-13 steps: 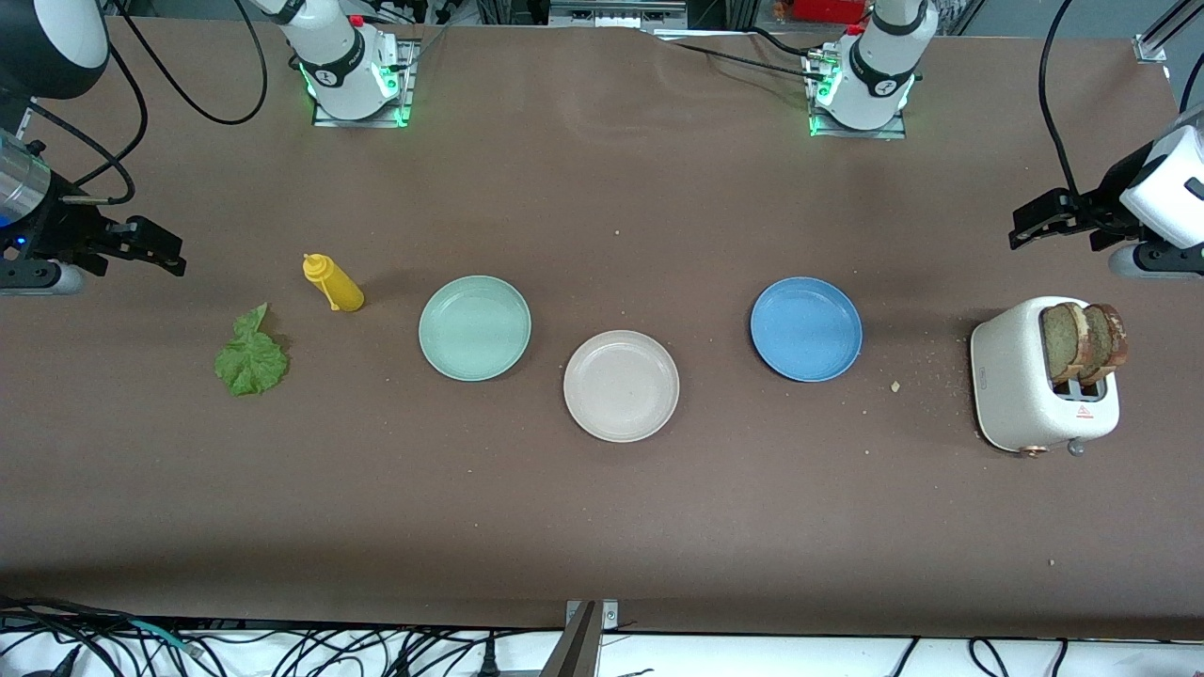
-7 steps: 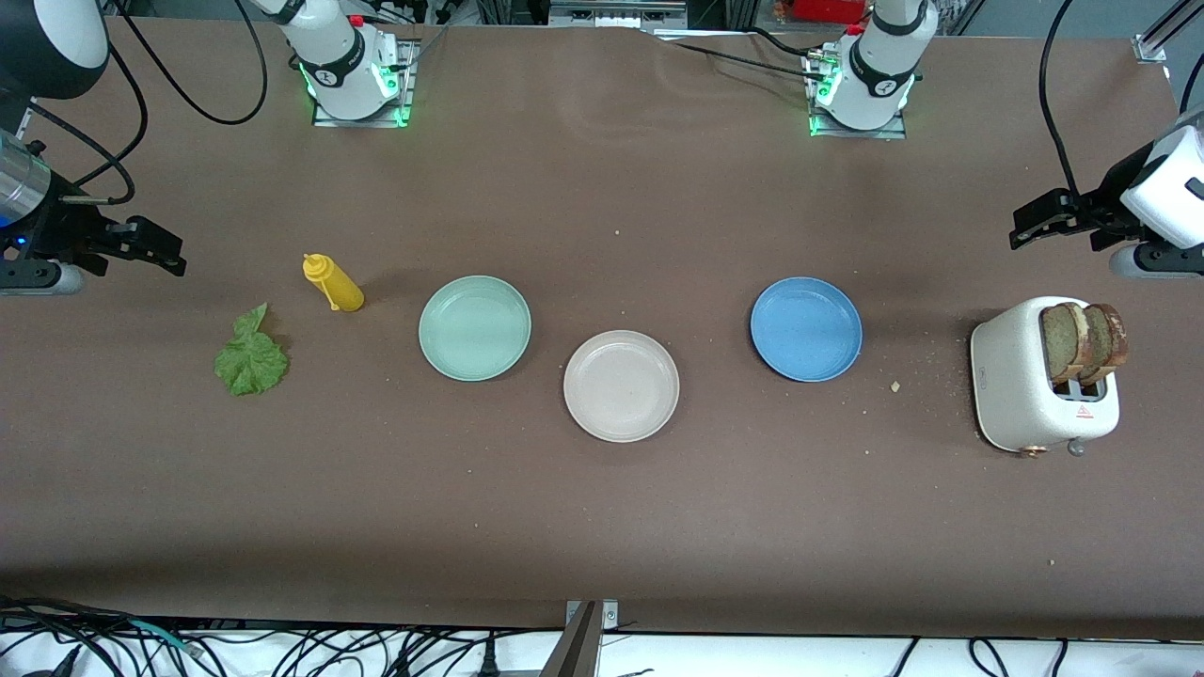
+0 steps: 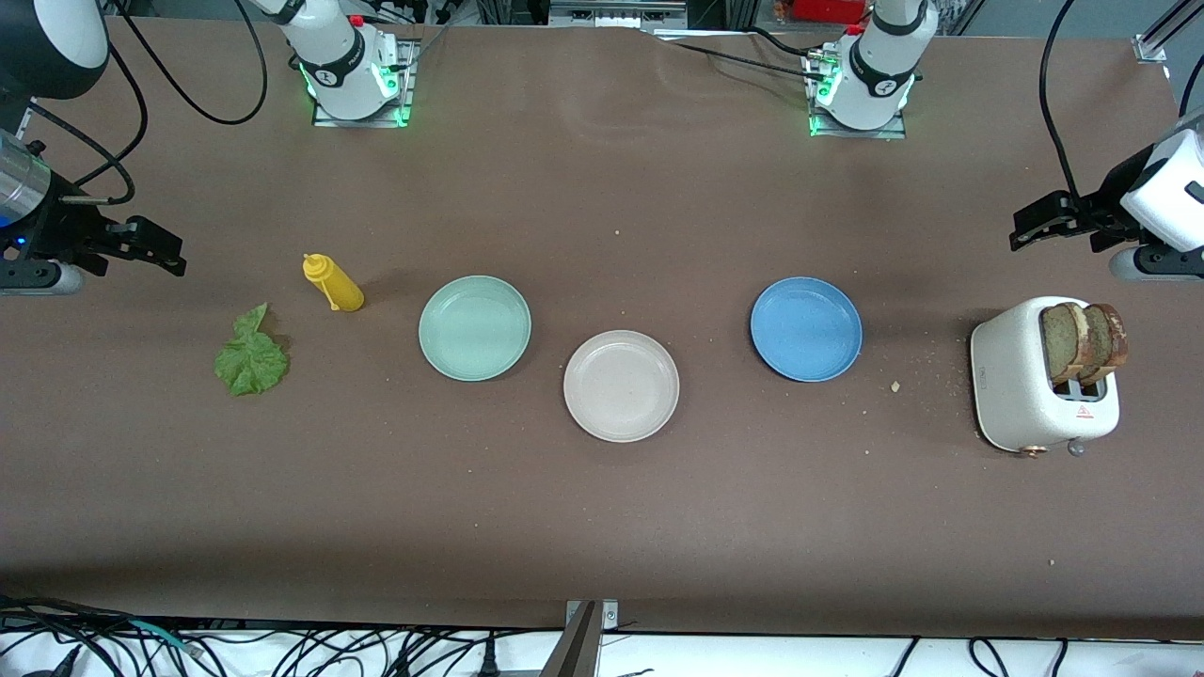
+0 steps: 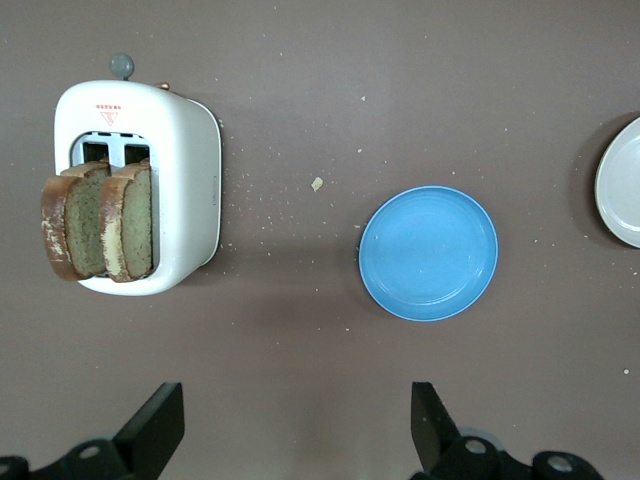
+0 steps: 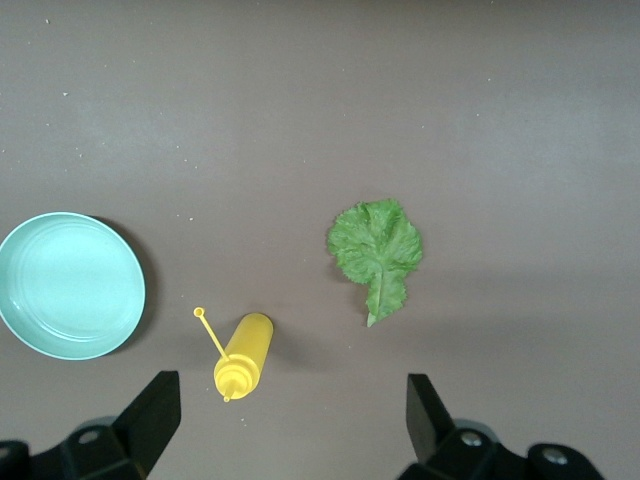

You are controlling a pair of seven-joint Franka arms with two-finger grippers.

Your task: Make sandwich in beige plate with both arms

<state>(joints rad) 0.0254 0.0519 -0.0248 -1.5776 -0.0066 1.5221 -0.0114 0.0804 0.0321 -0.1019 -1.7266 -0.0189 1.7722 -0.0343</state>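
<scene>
— Where do the two tools stand?

— The left tool (image 3: 1035, 228) hangs in the air over the worktop (image 3: 602, 508) at the left arm's end, its fingers (image 4: 155, 430) spread wide with nothing between them. The right tool (image 3: 155, 249) hangs over the right arm's end, fingers (image 5: 150, 420) equally wide and holding nothing.

— What lies closest to the left one?

— A white toaster (image 3: 1021, 385) stands on the worktop, nearer to the front camera than the spot under that tool. Two slices of brown bread (image 3: 1086, 340) stick up from its slots, side by side. Crumbs (image 3: 895, 385) are scattered between the toaster and a blue plate (image 3: 806, 329), which sits farther toward the middle.

— And by the right one?

— A yellow squeeze bottle (image 3: 335, 284) lies on its side, its nozzle pointing sideways. Beside it, nearer the front camera and closer to the right arm's end, a green lettuce leaf (image 3: 250, 359) lies flat on the worktop. A mint-green plate (image 3: 475, 328) sits just past the bottle toward the middle.

— The beige plate?

— The beige plate (image 3: 621, 385) is in the middle, between the mint-green and blue plates and a little nearer the front camera than both. It holds nothing. No part of the sandwich is on it: bread in the toaster, leaf on the worktop.
</scene>
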